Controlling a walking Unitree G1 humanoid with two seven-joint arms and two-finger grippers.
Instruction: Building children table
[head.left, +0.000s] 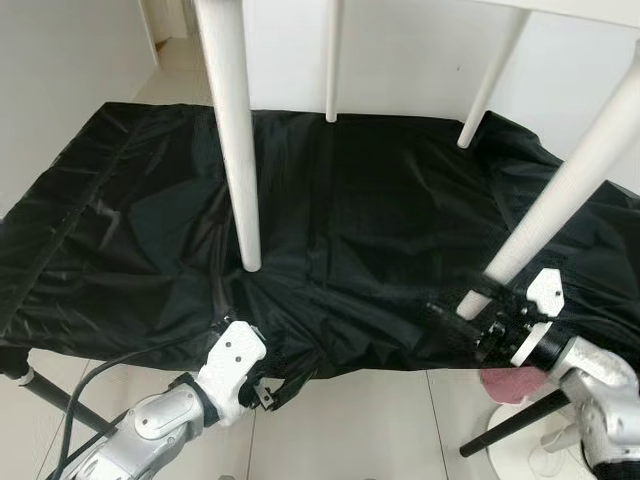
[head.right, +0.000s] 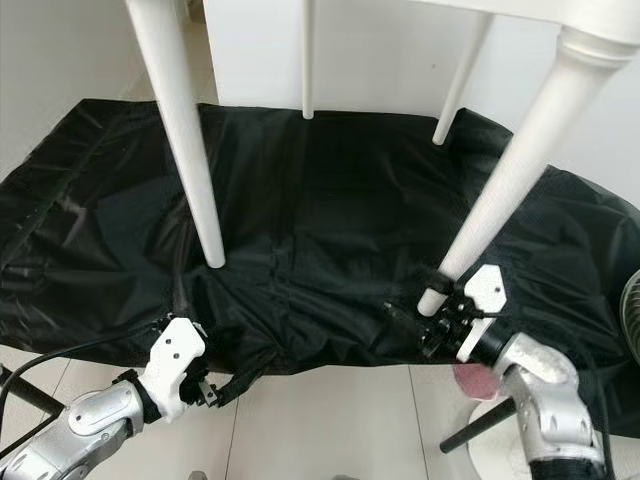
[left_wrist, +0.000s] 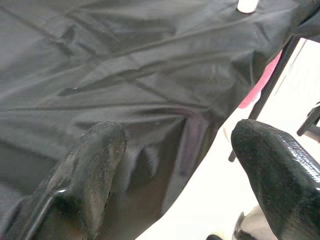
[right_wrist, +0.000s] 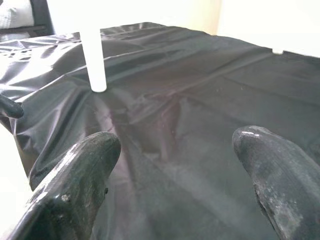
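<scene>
White table legs (head.left: 238, 150) stand on black cloth (head.left: 370, 200); left hand (left_wrist: 175, 175), right hand (right_wrist: 175, 175) both spread, seemingly grasping nothing

Four table legs stand on the sheet (head.left: 380, 230): the near left leg (head.left: 232, 130) toward its front edge, the near right leg (head.left: 560, 190) by its front right corner, the far left leg (head.left: 332, 60) and far right leg (head.left: 490, 85) along its back edge. The left gripper (head.left: 262, 392) sits at the front edge, the right gripper (head.left: 480, 330) beside the near right leg's foot.
</scene>
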